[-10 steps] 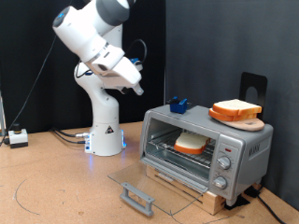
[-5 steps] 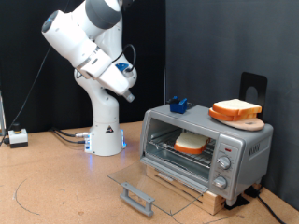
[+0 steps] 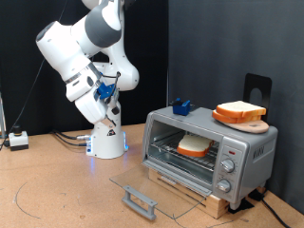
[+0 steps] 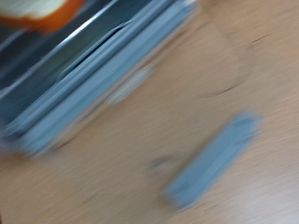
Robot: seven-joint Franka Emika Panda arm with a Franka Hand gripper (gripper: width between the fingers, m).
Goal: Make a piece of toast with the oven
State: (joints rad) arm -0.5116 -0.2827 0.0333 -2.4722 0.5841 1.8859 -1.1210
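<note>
- Piece of toast (image 3: pixel 194 146) lay on the wire rack inside the oven (image 3: pixel 211 152); glass door (image 3: pixel 152 185) was down on the bench (image 3: pixel 57 190).
- Gripper (image 3: pixel 106 92) was raised, well apart from the oven; fingers were open.

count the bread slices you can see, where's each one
3. One piece of toast lies on the wire rack inside the oven, whose door is open. Two more slices sit stacked on the round wooden board on top of the oven. More could be hidden underneath them.
</note>
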